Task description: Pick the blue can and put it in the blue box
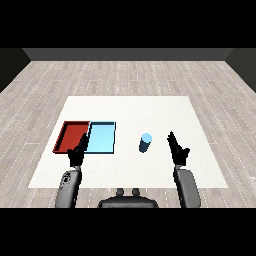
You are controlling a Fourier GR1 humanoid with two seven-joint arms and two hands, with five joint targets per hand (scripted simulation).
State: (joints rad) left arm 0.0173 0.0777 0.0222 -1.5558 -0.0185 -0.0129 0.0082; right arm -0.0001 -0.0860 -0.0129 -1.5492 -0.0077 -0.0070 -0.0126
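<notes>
Pale grey wood-plank floor [125, 75] across the whole room, dark walls at the far edge. Flat white rectangular worktop [130, 107] at centre, carrying all else. Two shallow rectangular trays side by side on the worktop's left half, touching along one long edge: red tray [71, 134] on the outside, light blue tray [103, 137] on the inside, towards the middle.

Two grey forearms up from the lower corners. Left forearm [69, 187] below the trays, right forearm [187, 187] on the opposite side. Black left hand [77, 154] raised at the near edge of the trays, right where red meets blue, overlapping their front rims in this view; fingers relaxed and nearly straight, pointing away from the body, holding nothing. Black right hand [176, 150] raised over bare worktop, fingers straight and pointing forward, thumb out to the side, likewise holding nothing.

Small blue cylindrical can [145, 143] upright on the worktop, lighter blue top facing up. Outside both trays, near the light blue tray's right edge but apart from it, with a strip of white between. Between that tray and the right hand, near the hand's fingertips and untouched by either hand.
</notes>
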